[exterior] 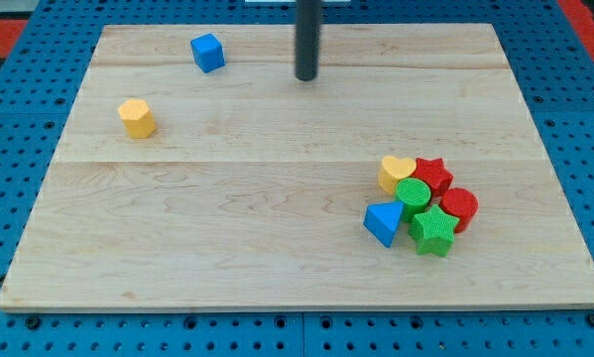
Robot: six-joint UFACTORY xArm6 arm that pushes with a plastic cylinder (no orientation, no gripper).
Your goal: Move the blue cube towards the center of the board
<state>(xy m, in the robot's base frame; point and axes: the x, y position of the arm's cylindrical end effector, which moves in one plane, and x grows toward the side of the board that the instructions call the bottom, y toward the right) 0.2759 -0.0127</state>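
The blue cube (207,52) lies near the board's top edge, left of the middle. My tip (306,76) stands on the wooden board (277,198) near the top, to the right of the blue cube with a clear gap between them.
A yellow hexagonal block (137,117) lies at the left. At the lower right sits a tight cluster: a yellow heart (395,172), a red star (433,175), a green cylinder (413,194), a red cylinder (460,207), a green star (434,230) and a blue triangle (383,222).
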